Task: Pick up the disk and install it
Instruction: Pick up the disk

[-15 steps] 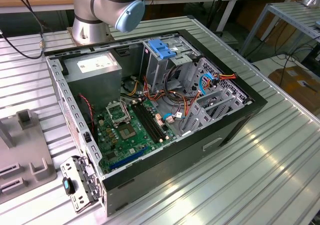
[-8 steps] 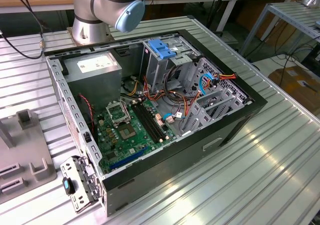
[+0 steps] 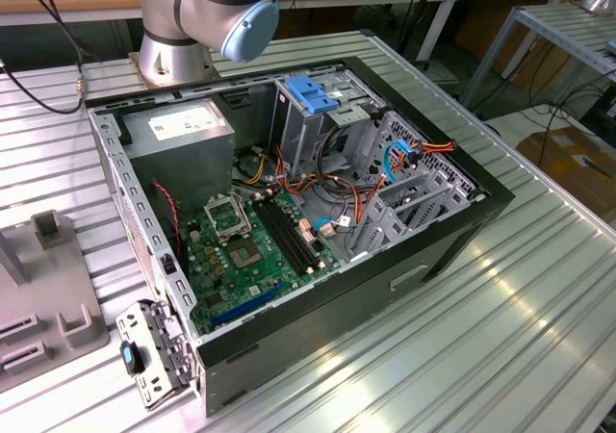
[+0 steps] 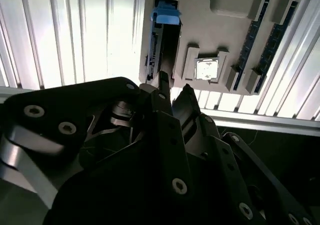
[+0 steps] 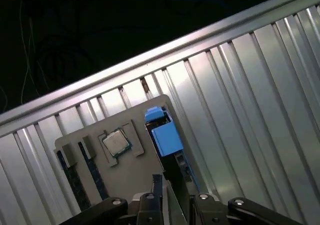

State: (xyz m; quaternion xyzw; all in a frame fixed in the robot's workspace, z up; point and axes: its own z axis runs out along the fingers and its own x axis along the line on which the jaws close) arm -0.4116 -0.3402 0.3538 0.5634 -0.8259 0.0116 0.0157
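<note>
**Gripper poised at the disk in its holder**

In the second wrist view we see the gripper point(image 4: 173, 82) with its black fingers parted by a narrow gap and nothing clamped between them. Just past the tips, the disk point(image 5: 165, 137) stands on edge in a slot of a grey holder point(image 4: 220, 25); we cannot tell whether they touch it. A processor chip point(image 4: 206, 69) and memory sticks point(image 4: 272, 37) sit in neighbouring slots. The holder rests on the ribbed metal tabletop point(image 3: 500, 337). In the exterior view, the open computer case point(image 3: 433, 250) lies on that tabletop.
</note>
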